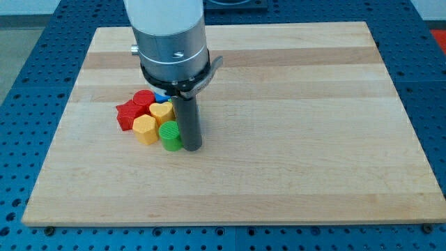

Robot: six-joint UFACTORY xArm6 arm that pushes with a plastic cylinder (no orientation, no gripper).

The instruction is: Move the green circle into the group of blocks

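The green circle [169, 134] sits at the lower right of a tight group of blocks on the wooden board [300, 125]. It touches a yellow hexagon [145, 129] on its left and a yellow heart [162, 111] above it. A red star [127, 115] and a red circle [143, 99] lie further left, and a blue block [160, 99] peeks out behind the arm. My tip [191, 148] stands right against the green circle's right side.
The arm's wide silver and black body [171, 42] hangs over the view's top left and hides part of the group behind it. The blue perforated table [28, 84] surrounds the board.
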